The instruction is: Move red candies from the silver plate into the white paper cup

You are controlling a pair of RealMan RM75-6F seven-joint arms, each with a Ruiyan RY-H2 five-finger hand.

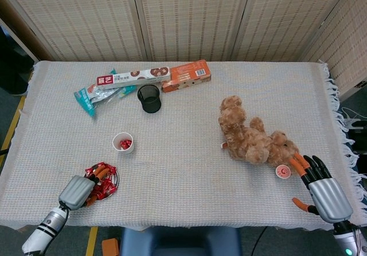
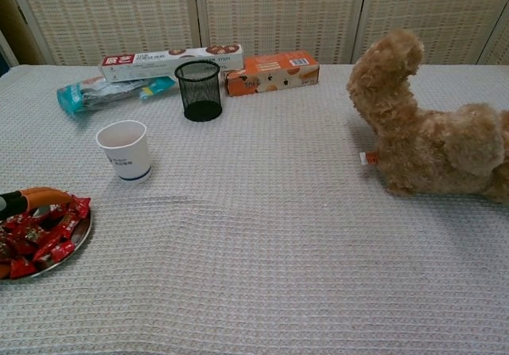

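Left robot hand (image 1: 80, 190) on red candies (image 2: 40, 234), grasp unclear; right robot hand (image 1: 321, 187) spread; white paper cup (image 2: 125, 150) upright.

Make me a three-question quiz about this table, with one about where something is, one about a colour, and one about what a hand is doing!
1. Where is the black mesh cup?
A. beside the teddy bear
B. just in front of the long boxes at the back
C. on the silver plate

2. What colour are the candies on the plate?
A. red
B. blue
C. yellow

3. What is the left hand doing?
A. lifting the paper cup
B. hugging the bear
C. reaching its fingers into the candies on the silver plate

Answers: 1 B, it stands just in front of the white box and the orange box. 2 A, the wrappers are red in both views. 3 C, its orange fingertips lie among the candies, far from the paper cup and the teddy bear.
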